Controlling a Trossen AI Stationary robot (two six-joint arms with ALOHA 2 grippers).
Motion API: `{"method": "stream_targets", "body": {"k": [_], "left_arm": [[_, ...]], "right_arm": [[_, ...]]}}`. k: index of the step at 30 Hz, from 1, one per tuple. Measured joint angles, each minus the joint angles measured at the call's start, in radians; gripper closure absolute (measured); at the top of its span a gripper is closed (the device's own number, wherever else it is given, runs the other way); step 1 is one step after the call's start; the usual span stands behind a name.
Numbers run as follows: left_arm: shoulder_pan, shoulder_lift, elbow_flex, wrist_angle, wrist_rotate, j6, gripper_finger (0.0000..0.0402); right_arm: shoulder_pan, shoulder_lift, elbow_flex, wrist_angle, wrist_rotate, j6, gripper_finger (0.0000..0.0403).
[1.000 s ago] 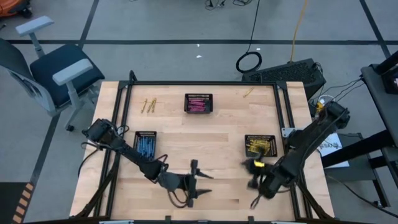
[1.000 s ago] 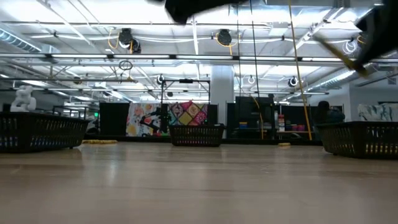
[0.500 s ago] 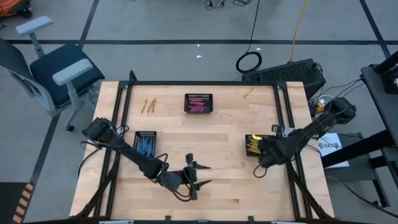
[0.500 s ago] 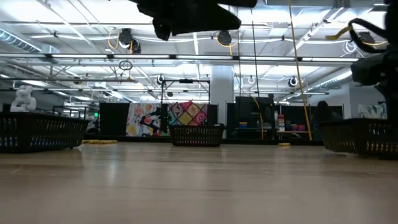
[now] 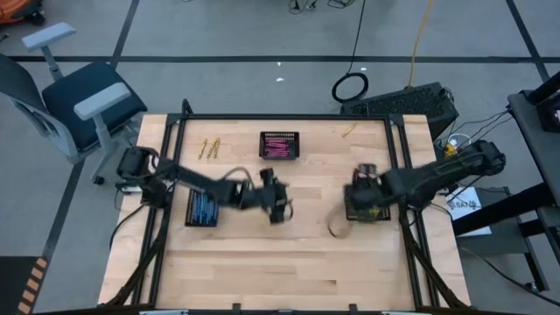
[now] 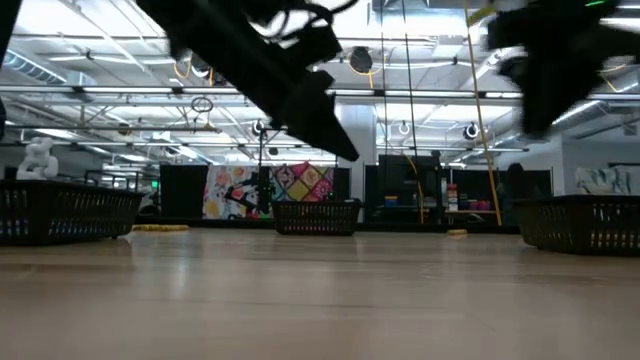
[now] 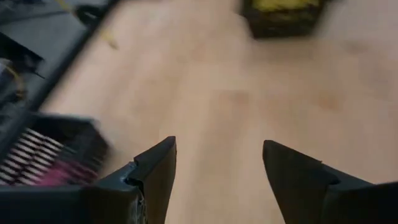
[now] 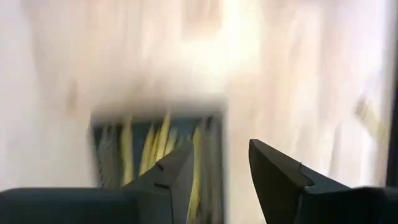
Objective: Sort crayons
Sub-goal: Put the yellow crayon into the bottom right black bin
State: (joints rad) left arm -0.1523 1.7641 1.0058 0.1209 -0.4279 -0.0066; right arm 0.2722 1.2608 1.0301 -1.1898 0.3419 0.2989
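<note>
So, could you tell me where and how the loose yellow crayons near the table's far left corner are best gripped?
The yellow crayons lie flat on bare wood, close together. Probably come straight down and pinch one across its thin middle, fingers either side of its length.

Honestly, there's no text I can read anywhere in these shots. No labels, brand names, numbers or signs come through clearly on anything. The white sheet lying off the right edge of the counter has some dark printing on it, but it's way too small to make out. In the low view there's a colourful patterned panel in the room behind, though that looks like pattern, not lettering. The wrist views are too smeared to show any writing.
</note>
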Motion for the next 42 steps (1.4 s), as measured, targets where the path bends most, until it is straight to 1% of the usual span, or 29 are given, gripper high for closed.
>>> {"method": "stream_targets", "body": {"k": [2,5,7,9,11,13,14,16,18,21,25,28,31,34,38,40,42], "left_arm": [[0.071,0.0,0.0,0.05,0.026,0.065,0.0164],[0.163,-0.012,0.001,0.112,0.081,0.129,0.0164],[0.21,-0.036,0.0,0.114,0.09,0.144,0.0164],[0.253,-0.056,0.005,0.099,0.081,0.144,0.0164],[0.293,-0.075,0.0,0.05,0.059,0.144,0.0164],[0.33,-0.088,0.0,0.04,0.037,0.131,0.0164],[0.348,-0.098,0.0,0.027,0.021,0.117,0.0164],[0.372,-0.107,0.001,0.021,-0.02,0.074,0.0164],[0.39,-0.107,0.002,0.021,-0.048,0.043,0.0164],[0.402,-0.109,0.002,0.018,-0.053,0.043,0.0164],[0.405,-0.111,0.002,-0.001,-0.053,0.047,0.0164],[0.407,-0.111,0.002,-0.008,-0.06,0.06,0.0164],[0.407,-0.11,0.002,-0.007,-0.067,0.085,0.0164],[0.41,-0.11,0.002,-0.006,-0.099,0.108,0.0164],[0.424,-0.11,0.002,-0.006,-0.104,0.127,0.0164],[0.432,-0.11,0.002,-0.008,-0.104,0.127,0.0164],[0.44,-0.11,0.002,-0.015,-0.104,0.129,0.0164]], "right_arm": [[-0.132,0.006,0.002,0.144,-0.008,-0.165,0.0261],[-0.367,0.05,-0.013,0.332,-0.092,-0.379,0.0263],[-0.499,0.079,-0.014,0.461,-0.112,-0.467,0.0265],[-0.6,0.104,-0.005,0.545,-0.128,-0.538,0.0265],[-0.687,0.129,0.005,0.568,-0.137,-0.581,0.0264],[-0.775,0.154,0.006,0.568,-0.159,-0.594,0.0262],[-0.824,0.175,0.006,0.564,-0.187,-0.573,0.0261],[-0.919,0.231,0.007,0.565,-0.277,-0.516,0.0259],[-0.99,0.297,0.005,0.591,-0.34,-0.487,0.0257],[-1.061,0.378,0.009,0.664,-0.367,-0.439,0.025],[-1.122,0.462,0.04,0.656,-0.341,-0.339,0.0228],[-1.143,0.49,0.055,0.657,-0.34,-0.286,0.0202],[-1.143,0.483,0.055,0.668,-0.33,-0.25,0.0179],[-1.145,0.473,0.057,0.672,-0.242,-0.196,0.0173],[-1.157,0.491,0.057,0.692,-0.13,-0.11,0.0179],[-1.157,0.513,0.053,0.726,-0.103,-0.085,0.0182],[-1.156,0.534,0.052,0.739,-0.108,-0.055,0.0184]]}}
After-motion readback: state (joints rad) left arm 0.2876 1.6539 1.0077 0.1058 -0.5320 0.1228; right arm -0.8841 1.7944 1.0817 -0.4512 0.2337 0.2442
